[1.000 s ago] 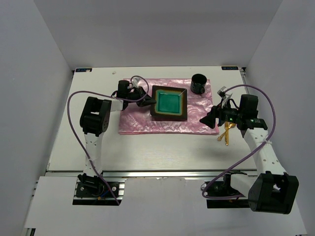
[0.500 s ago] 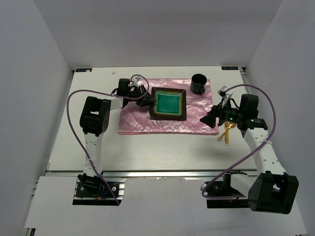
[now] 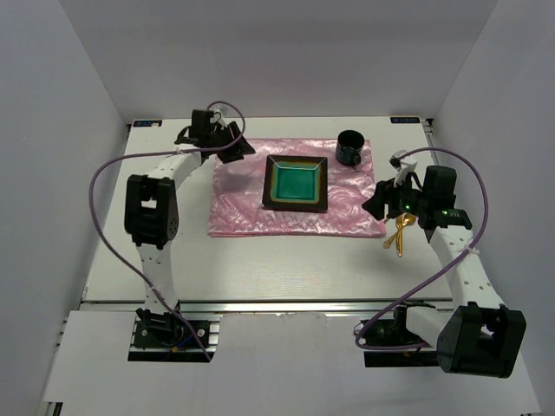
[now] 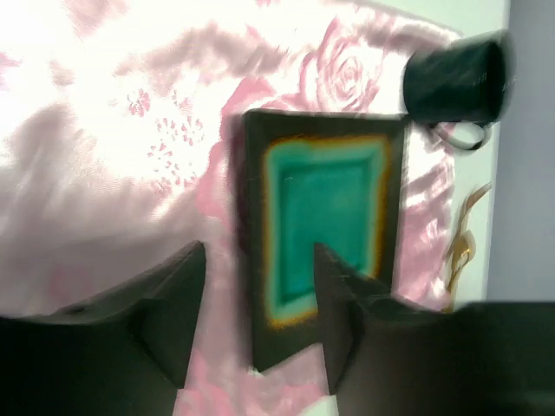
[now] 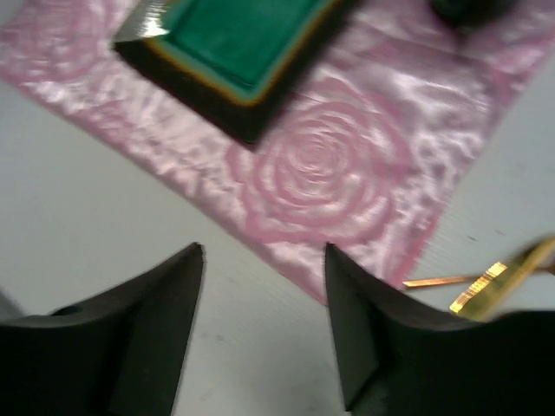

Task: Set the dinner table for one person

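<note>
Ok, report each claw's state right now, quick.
Left claw: open, holding nothing.
Right claw: open, holding nothing.

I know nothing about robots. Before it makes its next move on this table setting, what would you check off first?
1. Plate sits flat on the pink placemat: ok.
2. Mug stands on the mat's far right corner: ok.
3. Left claw open, empty, clear of the plate: ok.
4. Right claw open and empty: ok.
5. Gold cutlery laid beside the plate: not ok, it lies on the bare dinner table, right of the mat.
6. Which cutlery pieces are there: at least one spoon, cannot tell the rest.
</note>
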### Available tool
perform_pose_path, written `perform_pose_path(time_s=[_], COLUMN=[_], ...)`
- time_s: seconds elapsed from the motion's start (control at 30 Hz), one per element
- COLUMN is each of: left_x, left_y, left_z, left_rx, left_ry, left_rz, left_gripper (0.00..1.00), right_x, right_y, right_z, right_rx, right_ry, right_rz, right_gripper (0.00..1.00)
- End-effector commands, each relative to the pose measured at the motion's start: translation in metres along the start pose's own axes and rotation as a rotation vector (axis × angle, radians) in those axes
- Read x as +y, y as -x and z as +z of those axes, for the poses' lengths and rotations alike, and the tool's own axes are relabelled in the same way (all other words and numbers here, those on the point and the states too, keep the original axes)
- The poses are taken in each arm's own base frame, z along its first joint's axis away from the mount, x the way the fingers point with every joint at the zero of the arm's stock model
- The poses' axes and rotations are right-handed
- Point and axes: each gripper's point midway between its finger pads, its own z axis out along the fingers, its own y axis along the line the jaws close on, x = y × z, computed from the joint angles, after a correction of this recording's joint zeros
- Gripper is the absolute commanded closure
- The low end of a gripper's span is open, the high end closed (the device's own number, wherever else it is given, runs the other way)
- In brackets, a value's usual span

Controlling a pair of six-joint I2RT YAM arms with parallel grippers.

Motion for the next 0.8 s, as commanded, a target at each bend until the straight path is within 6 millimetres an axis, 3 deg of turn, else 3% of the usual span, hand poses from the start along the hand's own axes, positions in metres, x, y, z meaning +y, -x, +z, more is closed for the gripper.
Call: perform_pose_path(time_s=[0.0,0.03,0.07,0.1,0.13,0.17,0.2,0.23,0.27,0.3,0.4,0.43,0.53,0.77], left_x=[-0.045,-0.046,-0.062,-0.057,-0.060,-0.079,-0.084,-0.071,-0.070,-0.069,-0.065,-0.053,-0.042,-0.034], left_y=[0.044,0.044,0.049,0.034,0.030,0.032,0.030,0.009,0.004,-0.010,-0.028,-0.043,-0.063,-0.073], left_z=[-0.086,-0.097,-0.122,-0.126,-0.135,-0.164,-0.175,-0.174,-0.183,-0.195,-0.211,-0.207,-0.209,-0.212], left_rx=[-0.207,-0.237,-0.281,-0.265,-0.282,-0.345,-0.379,-0.357,-0.378,-0.398,-0.424,-0.399,-0.377,-0.387], left_ry=[0.066,0.086,0.068,0.080,0.073,0.033,0.012,0.030,0.031,0.019,0.018,0.039,0.055,0.070], left_rz=[0.104,0.093,0.108,0.092,0.089,0.107,0.101,0.076,0.071,0.068,0.071,0.061,0.049,0.012], left_gripper=[0.52,0.67,0.79,0.96,0.99,0.99,0.91,0.81,0.70,0.49,0.29,0.26,0.25,0.24], right_x=[-0.062,-0.070,-0.081,-0.084,-0.084,-0.085,-0.085,-0.085,-0.086,-0.089,-0.100,-0.106,-0.120,-0.140], right_y=[0.011,0.007,0.002,-0.001,-0.008,-0.012,-0.015,-0.021,-0.025,-0.029,-0.040,-0.047,-0.067,-0.094], right_z=[-0.019,-0.021,-0.026,-0.027,-0.027,-0.027,-0.025,-0.024,-0.024,-0.022,-0.025,-0.024,-0.028,-0.027], right_rx=[-0.009,0.001,0.024,0.038,0.067,0.079,0.087,0.105,0.117,0.133,0.171,0.199,0.269,0.288], right_ry=[-0.384,-0.438,-0.508,-0.519,-0.519,-0.518,-0.513,-0.510,-0.511,-0.514,-0.535,-0.543,-0.559,-0.634], right_rz=[0.044,0.086,0.101,0.105,0.114,0.111,0.112,0.122,0.129,0.139,0.154,0.167,0.238,0.382], right_gripper=[0.45,0.50,0.56,0.63,0.65,0.66,0.67,0.67,0.67,0.67,0.67,0.67,0.68,0.60])
